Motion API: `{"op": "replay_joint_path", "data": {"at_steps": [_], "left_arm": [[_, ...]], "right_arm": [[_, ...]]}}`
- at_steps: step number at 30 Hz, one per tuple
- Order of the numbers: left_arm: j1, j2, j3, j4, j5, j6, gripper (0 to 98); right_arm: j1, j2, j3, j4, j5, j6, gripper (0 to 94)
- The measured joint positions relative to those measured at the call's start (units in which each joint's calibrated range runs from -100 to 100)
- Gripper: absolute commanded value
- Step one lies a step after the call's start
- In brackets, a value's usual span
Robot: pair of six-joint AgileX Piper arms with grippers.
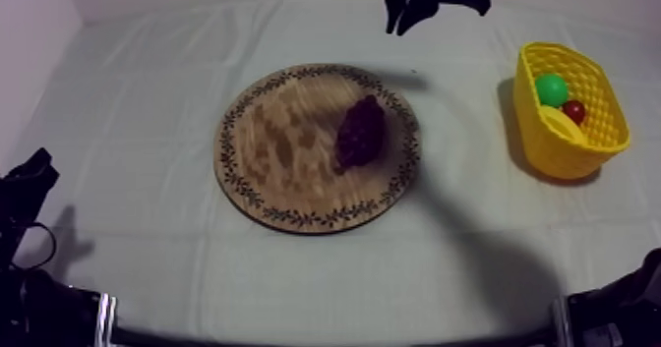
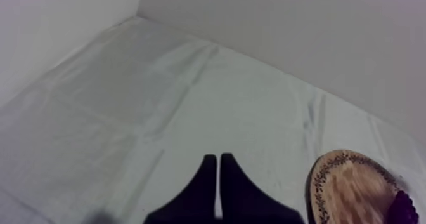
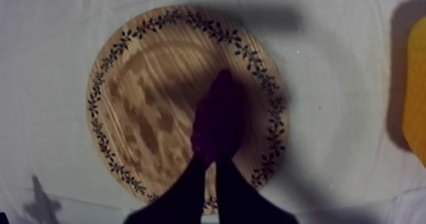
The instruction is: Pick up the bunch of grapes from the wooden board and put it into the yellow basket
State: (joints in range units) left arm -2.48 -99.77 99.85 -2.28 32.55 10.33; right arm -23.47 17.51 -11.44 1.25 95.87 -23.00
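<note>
A dark purple bunch of grapes (image 1: 361,133) lies on the right half of the round wooden board (image 1: 285,149) in the middle of the table. The yellow basket (image 1: 590,140) stands at the right. My right gripper (image 1: 398,22) hangs high beyond the board's far edge. In the right wrist view its shut fingers (image 3: 213,164) form a narrow wedge that points at the grapes (image 3: 219,122) on the board (image 3: 146,112). My left gripper (image 1: 30,179) rests low at the left, shut (image 2: 215,157), apart from the board (image 2: 345,188).
The basket holds a green fruit (image 1: 551,88), a small red fruit (image 1: 573,110) and a yellow piece (image 1: 561,125). Bare cloth (image 1: 472,223) lies between board and basket. The basket's wall (image 3: 415,106) shows beside the board in the right wrist view.
</note>
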Motion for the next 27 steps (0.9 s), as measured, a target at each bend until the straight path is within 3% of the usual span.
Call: {"op": "replay_joint_path", "data": {"at_steps": [4, 8, 18, 27], "left_arm": [[0.0, 0.0, 0.0, 0.0, 0.0, 0.0, 0.0], [0.0, 0.0, 0.0, 0.0, 0.0, 0.0, 0.0], [0.0, 0.0, 0.0, 0.0, 0.0, 0.0, 0.0], [0.0, 0.0, 0.0, 0.0, 0.0, 0.0, 0.0]], "right_arm": [[0.2, -0.48, 0.65, -1.25, 0.99, 0.11, 40.9], [0.1, -0.75, 1.79, -1.25, 1.26, -0.83, 51.1], [-0.24, -0.22, 5.71, -1.96, 1.53, -3.75, 62.0], [-0.86, 4.87, 8.53, -2.99, -0.42, -3.89, 68.9]]}}
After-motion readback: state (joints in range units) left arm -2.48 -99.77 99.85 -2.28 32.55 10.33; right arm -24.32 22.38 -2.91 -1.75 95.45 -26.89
